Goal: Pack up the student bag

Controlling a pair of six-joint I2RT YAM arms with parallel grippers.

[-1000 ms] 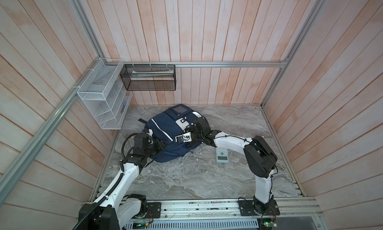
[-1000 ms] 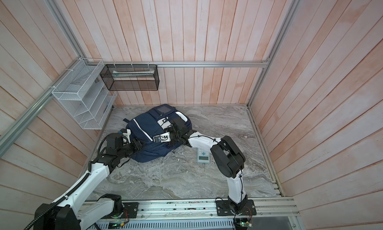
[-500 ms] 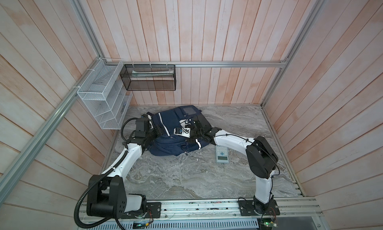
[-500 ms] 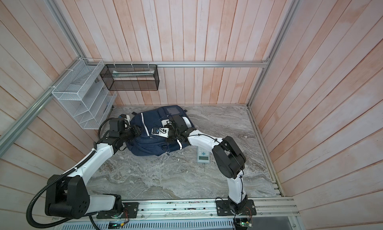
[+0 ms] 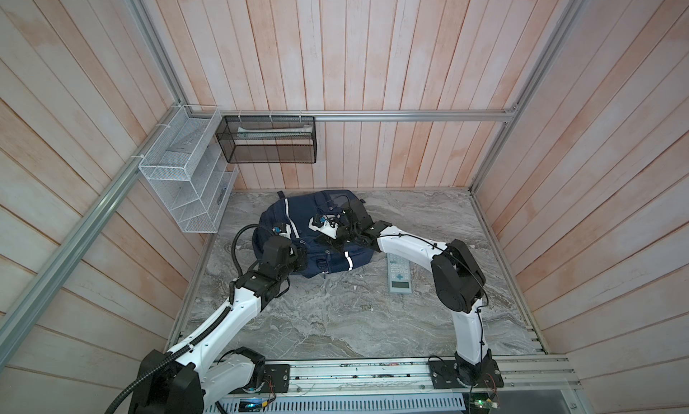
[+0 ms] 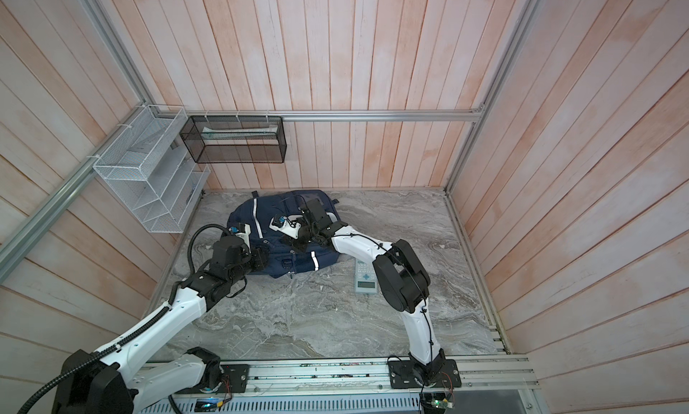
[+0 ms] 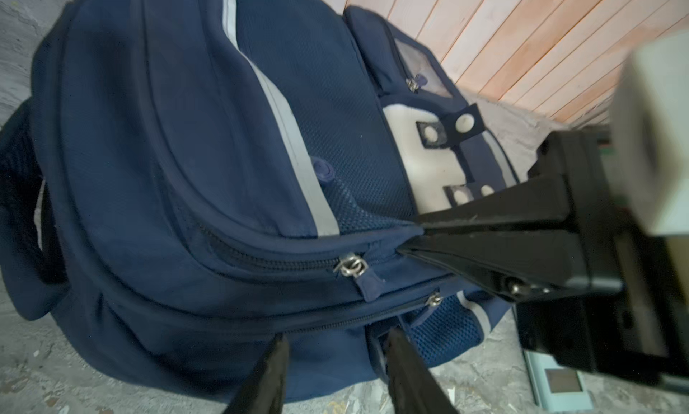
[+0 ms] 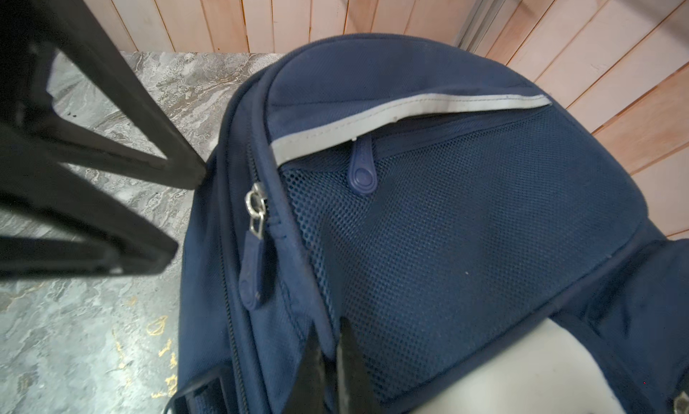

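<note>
1. Storage sits furthest left: a white wire-mesh tiered rack is fixed to the pale plank left wall. Just right of it, a black rectangular mesh basket hangs on the plank back wall.
2. My left hand reaches to the near left side of the bag. Its two black fingers stand apart. Through the right wrist camera I see bare stone between them, their tips just beside the bag's zipped edge, with nothing clamped.
3. The large navy-blue fabric student bag, with pale reflective stripes, lies front side up. It sits toward the back of the grey marble-patterned worktop, close to the back wall and between my two hands.
4. On its side seam hangs a silver zip slider with a navy pull tab, next to the navy mesh pocket.
5. My right hand comes in over the bag from the right. Its fingers are pressed together on a ridge of the bag's fabric at the edge of that mesh pocket.
6. A pale grey-blue rectangular calculator lies flat on the worktop, just beside the bag's near right corner and close to my right arm in both top views.
</note>
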